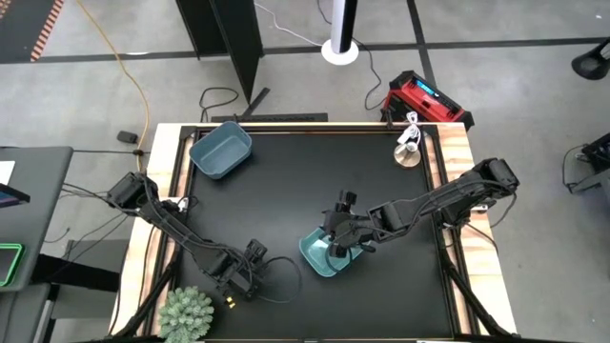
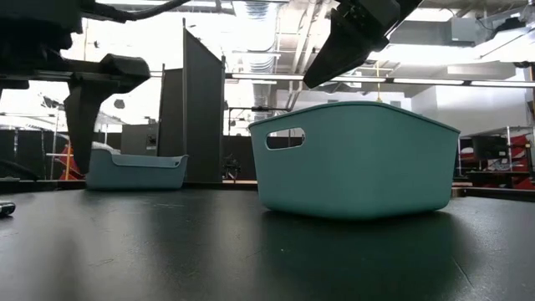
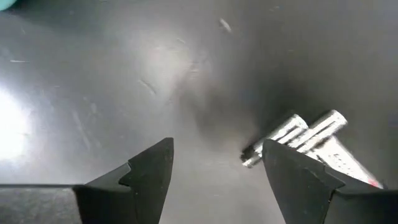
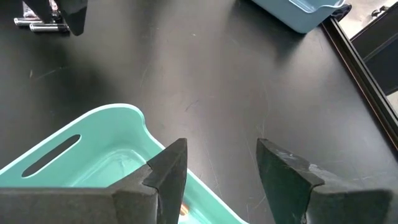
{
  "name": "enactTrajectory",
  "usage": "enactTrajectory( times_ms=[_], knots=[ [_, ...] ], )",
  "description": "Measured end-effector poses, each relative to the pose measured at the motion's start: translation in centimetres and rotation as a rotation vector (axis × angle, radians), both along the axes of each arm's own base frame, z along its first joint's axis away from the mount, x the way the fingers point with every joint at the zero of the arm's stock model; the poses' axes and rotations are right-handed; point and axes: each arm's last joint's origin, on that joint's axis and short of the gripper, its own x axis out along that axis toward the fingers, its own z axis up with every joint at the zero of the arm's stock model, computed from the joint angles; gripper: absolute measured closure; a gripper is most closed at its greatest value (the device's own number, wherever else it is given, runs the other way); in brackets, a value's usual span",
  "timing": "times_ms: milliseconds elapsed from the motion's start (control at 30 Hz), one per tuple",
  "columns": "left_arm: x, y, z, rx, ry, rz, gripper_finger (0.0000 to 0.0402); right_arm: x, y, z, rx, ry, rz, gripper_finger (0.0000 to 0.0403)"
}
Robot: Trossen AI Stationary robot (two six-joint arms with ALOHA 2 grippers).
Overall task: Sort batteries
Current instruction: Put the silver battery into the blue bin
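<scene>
Two silvery batteries [image 3: 298, 132] lie side by side on the black table near its front left; a whitish item beside them carries a reddish mark. My left gripper [image 3: 217, 149] hangs open just above them, pointing steeply down, one finger [image 3: 298, 180] in front of their ends. In the right wrist view the batteries [image 4: 37, 25] show under that gripper. My right gripper [image 4: 221, 146] is open over the rim of a teal bin [image 1: 324, 255] at mid-table and holds nothing. A blue bin [image 1: 221, 150] stands at the far left. My left gripper's finger [image 3: 292, 174] covers part of the silvery batteries; whether it touches them I cannot tell. The batteries lie flat on the table, not between the fingers.
A small green plant [image 1: 186, 314] sits at the near left corner, close to my left arm. A silvery object [image 1: 410, 152] stands at the far right. The middle and far part of the table between the bins is bare black surface [image 1: 315, 181].
</scene>
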Motion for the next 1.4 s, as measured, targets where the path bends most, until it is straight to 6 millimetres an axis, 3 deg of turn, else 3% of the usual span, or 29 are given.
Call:
enactTrajectory(
  times_ms=[1400],
  knots=[
    [-0.06,-0.31,-0.65,-0.004,0.013,-0.117,0.0166,-0.01,0.04,0.00,0.000,0.000,0.002,0.0196]
  ],
)
